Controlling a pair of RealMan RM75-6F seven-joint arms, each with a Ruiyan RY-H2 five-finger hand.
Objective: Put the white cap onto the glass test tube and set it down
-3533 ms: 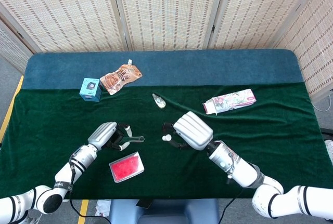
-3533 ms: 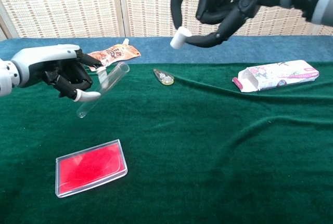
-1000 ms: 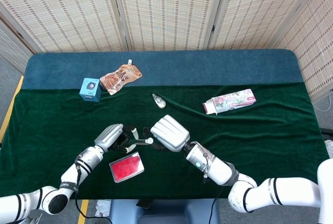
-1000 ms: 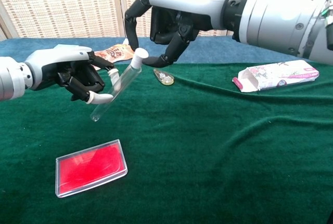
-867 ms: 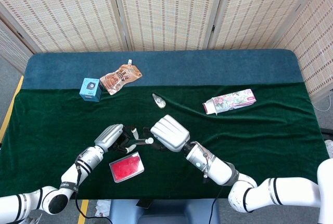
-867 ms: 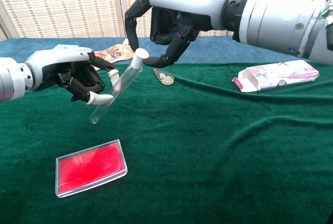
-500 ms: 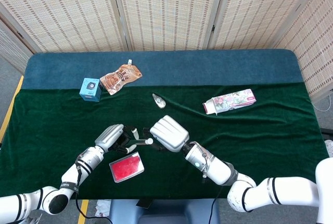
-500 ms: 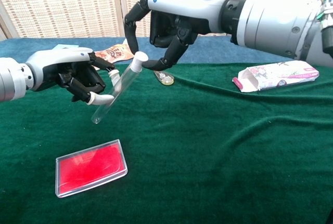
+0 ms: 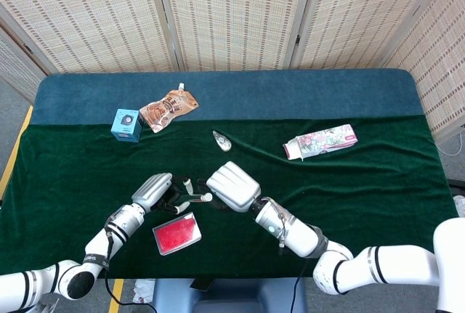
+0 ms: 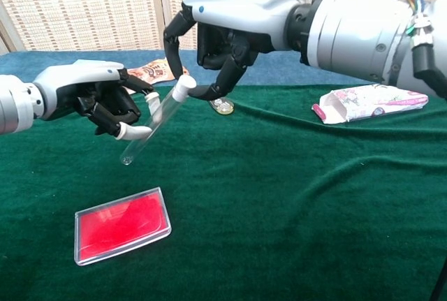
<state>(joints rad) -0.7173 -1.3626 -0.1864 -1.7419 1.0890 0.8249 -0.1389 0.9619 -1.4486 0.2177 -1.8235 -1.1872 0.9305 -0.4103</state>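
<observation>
My left hand (image 10: pixel 87 97) (image 9: pixel 155 189) grips a clear glass test tube (image 10: pixel 147 132) near its upper part, tilted with the mouth up and to the right, above the green cloth. The white cap (image 10: pixel 184 88) sits at the tube's mouth, pinched in the fingertips of my right hand (image 10: pixel 223 25) (image 9: pixel 232 186), which reaches in from the right. In the head view the cap (image 9: pixel 205 197) shows as a small white spot between the two hands. How deep the cap sits on the tube is hard to tell.
A red flat case (image 10: pixel 122 225) lies on the green cloth (image 10: pixel 279 203) under the tube. A small clear dropper piece (image 10: pixel 223 107), a brown pouch (image 9: pixel 168 109), a blue box (image 9: pixel 126 124) and a printed carton (image 10: pixel 370 100) lie farther back.
My right hand has brought the cap from up and right to the tube's mouth. In the last second it pushed slightly left and down; my left hand stayed nearly still.
</observation>
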